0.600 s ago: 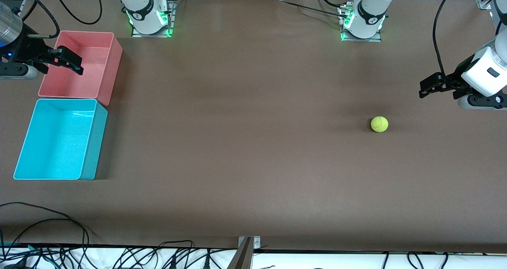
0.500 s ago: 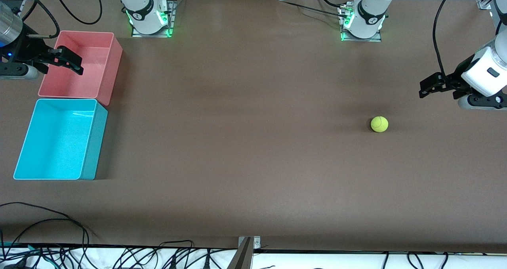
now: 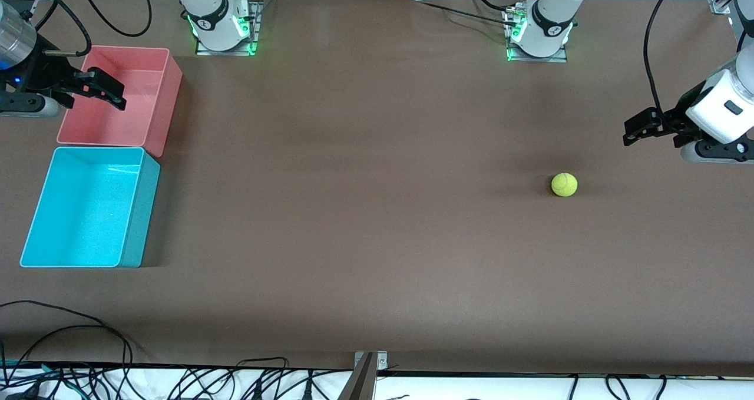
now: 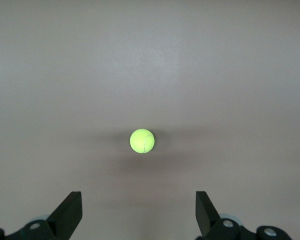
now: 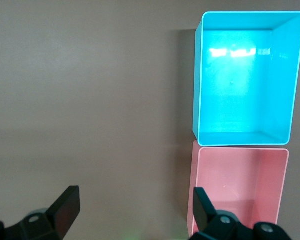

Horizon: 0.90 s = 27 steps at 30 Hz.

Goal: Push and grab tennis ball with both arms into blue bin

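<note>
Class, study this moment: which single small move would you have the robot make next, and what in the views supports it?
Probably lower the left gripper toward the tennis ball to push it. Its fingers are open, and the ball lies untouched toward the left arm's end of the table, while the blue bin sits at the right arm's end.

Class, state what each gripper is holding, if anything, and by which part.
Nothing is held. The left gripper hangs open above the table near the tennis ball; the right gripper hangs open over the pink bin.
</note>
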{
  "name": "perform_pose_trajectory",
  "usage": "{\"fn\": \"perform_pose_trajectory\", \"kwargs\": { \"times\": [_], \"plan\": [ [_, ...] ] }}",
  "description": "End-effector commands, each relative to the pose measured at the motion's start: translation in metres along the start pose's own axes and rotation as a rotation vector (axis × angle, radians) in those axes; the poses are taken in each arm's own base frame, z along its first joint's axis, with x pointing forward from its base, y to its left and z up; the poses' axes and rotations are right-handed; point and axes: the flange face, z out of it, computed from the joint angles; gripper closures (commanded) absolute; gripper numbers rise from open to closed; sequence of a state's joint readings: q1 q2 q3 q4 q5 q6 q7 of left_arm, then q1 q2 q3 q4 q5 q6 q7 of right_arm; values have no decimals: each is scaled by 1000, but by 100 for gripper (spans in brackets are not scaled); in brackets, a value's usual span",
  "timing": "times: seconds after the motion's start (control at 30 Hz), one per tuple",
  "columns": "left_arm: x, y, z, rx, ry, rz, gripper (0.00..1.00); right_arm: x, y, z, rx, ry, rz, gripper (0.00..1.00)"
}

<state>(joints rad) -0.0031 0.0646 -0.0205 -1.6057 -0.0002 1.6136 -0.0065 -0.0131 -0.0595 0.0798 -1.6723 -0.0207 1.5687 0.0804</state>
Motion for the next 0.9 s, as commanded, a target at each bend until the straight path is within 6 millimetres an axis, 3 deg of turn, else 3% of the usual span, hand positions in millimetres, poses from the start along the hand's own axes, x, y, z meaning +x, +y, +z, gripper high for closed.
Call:
{"fn": "perform_pose_trajectory", "kwargs": {
  "times": [0.0, 0.73, 0.87],
  "plan": [
    [-3, 2, -1, 8, 8, 32, 0, -1, 0, -7, 15, -2, 8, 0],
    [1, 4, 6, -20, -5, 29, 0, 0, -5, -13, 17, 12, 11, 0],
    [1, 4, 6, -21, -5, 28, 0, 5, -1, -6, 20, 4, 20, 0]
  ]
}}
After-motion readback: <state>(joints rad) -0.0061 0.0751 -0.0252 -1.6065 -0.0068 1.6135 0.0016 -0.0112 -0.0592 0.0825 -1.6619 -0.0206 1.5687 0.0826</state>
